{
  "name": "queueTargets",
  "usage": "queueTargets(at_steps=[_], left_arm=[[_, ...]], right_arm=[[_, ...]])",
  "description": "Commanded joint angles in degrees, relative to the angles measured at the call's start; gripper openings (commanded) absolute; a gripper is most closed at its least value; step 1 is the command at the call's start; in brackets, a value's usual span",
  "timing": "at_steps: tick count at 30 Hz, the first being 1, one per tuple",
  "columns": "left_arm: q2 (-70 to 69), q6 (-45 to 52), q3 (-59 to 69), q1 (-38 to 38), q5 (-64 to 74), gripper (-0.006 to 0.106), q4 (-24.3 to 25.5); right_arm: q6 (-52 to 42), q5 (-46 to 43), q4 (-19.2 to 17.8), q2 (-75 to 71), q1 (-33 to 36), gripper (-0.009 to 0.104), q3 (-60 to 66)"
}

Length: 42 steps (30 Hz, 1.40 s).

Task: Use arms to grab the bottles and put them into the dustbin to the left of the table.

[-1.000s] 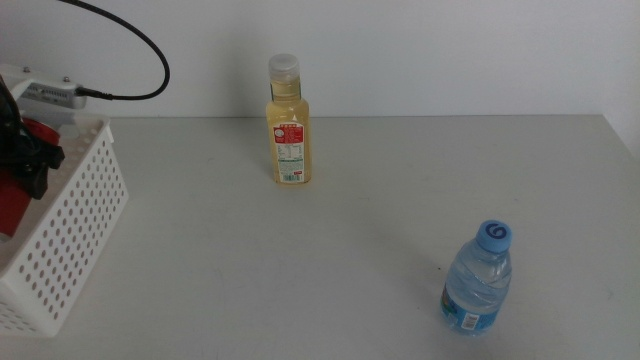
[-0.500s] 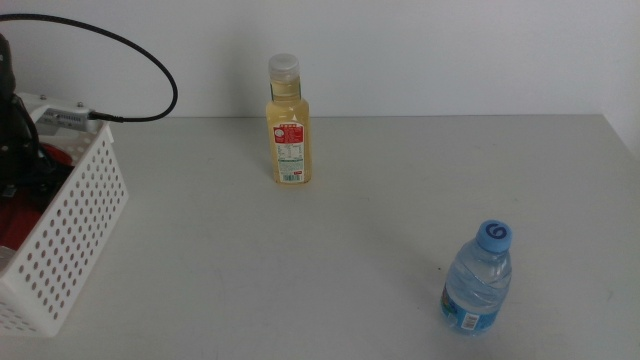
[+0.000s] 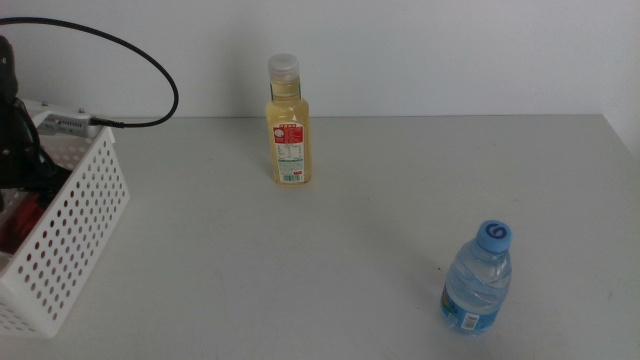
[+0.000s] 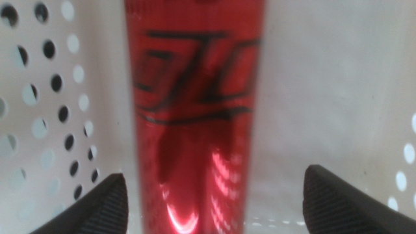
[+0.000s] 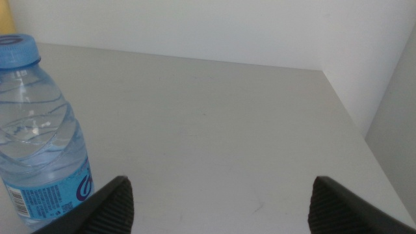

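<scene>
A slim red can (image 4: 195, 110) lies inside the white perforated dustbin (image 3: 80, 225), at the table's left. My left gripper (image 4: 214, 205) hangs open over the can, one jaw on each side and neither touching it. In the middle view the left arm (image 3: 14, 140) stands over the dustbin, and a bit of the red can (image 3: 24, 215) shows behind its wall. The yellow-liquid bottle (image 3: 287, 125) stands upright at the back centre. At the front right stands the blue-capped water bottle (image 3: 478, 282). My right gripper (image 5: 221, 205) is open beside the water bottle (image 5: 39, 130), with nothing between its jaws.
A black cable (image 3: 140, 55) loops from the left arm above the dustbin. The light-grey table (image 3: 330, 260) ends at a white wall behind. The table's right edge (image 5: 344, 110) runs close to the right gripper.
The left arm has moved down into the dustbin. The red can, earlier higher at the gripper, now sits lower inside the dustbin. Both bottles have stayed put.
</scene>
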Motion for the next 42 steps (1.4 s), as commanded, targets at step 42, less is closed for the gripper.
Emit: queueTargets(at_steps=[42], left_arm=[[-77.57,-20.4,63.9,-28.25,-69.75,0.091,-3.24]], right_arm=[[-0.26,-4.11,-0.25,-1.23,-0.32,0.084,-0.58]])
